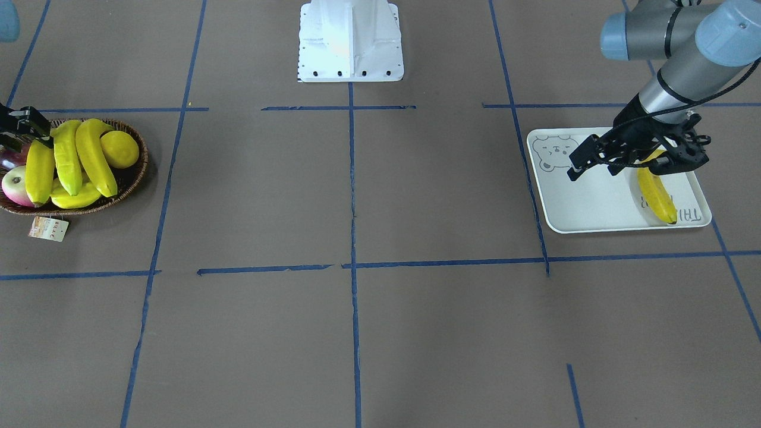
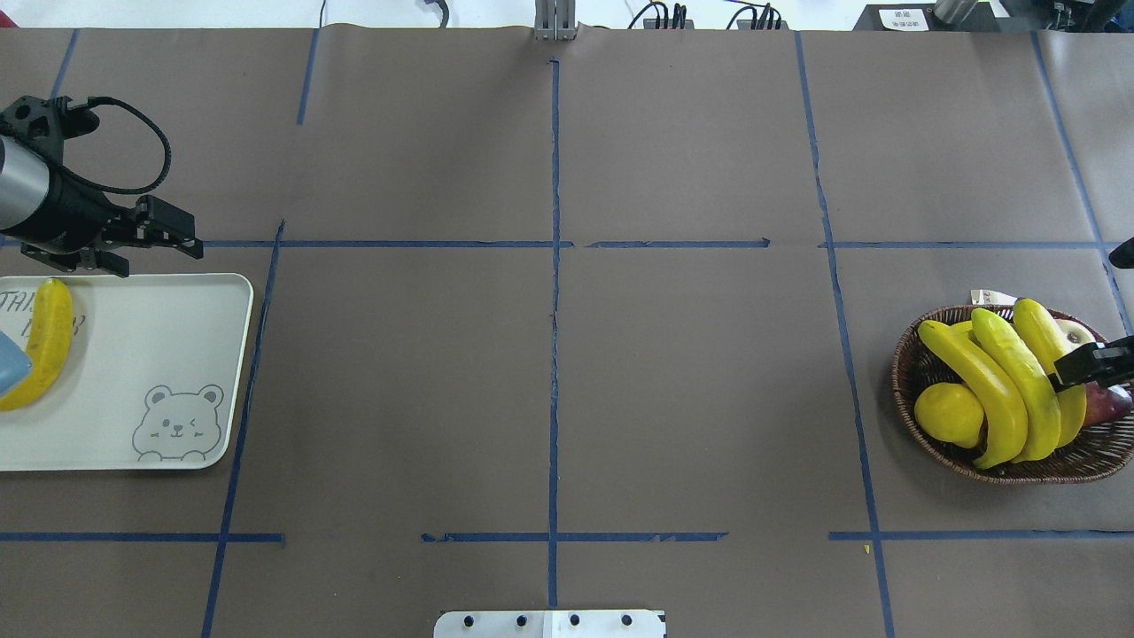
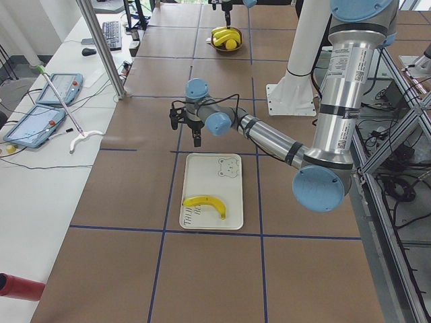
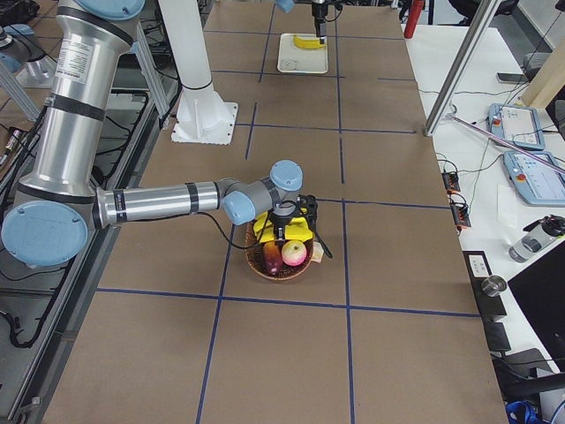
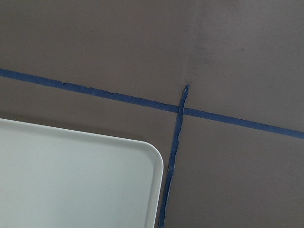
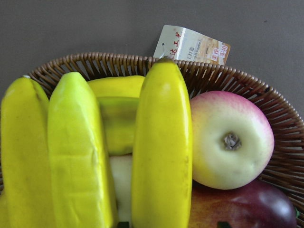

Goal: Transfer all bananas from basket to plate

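While apple [image 1: 13, 185], lemon [image 1: 120, 148] crowd basket [image 1: 135, 177] bananas [image 1: 95, 157], right fingers [image 2: 1090, 363] wide; left fingers [image 2: 173, 232] wide, empty.

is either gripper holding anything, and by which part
Nothing is held. The left gripper is open near the flat white bear-print plate, where a curved yellow banana lies free; the right gripper is open over the brown wicker basket.
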You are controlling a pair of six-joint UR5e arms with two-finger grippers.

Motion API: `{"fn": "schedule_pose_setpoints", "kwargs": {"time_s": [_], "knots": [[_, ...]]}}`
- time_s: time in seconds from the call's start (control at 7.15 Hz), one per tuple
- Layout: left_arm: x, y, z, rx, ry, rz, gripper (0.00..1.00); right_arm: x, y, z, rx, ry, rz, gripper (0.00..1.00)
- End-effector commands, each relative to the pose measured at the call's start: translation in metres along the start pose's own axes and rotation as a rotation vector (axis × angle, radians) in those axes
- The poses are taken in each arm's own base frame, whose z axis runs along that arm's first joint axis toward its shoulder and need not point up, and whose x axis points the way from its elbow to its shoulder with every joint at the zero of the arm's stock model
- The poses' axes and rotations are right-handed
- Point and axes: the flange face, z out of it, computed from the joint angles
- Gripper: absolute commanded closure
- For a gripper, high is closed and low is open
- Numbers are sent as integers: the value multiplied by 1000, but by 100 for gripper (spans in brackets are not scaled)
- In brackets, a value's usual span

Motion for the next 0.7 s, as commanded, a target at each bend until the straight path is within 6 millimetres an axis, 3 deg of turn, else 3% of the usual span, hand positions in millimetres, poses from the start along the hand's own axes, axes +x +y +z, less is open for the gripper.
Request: {"fn": "schedule_pose_setpoints", "kwargs": {"time_s": [0.0,0.56], "knots": [[0,0,0,0,0,0,1,-2,1,3,-8,0,-5,31],[0,0,0,1,-1,0,1,-6,2,8,-20,1,-13,34]]}}
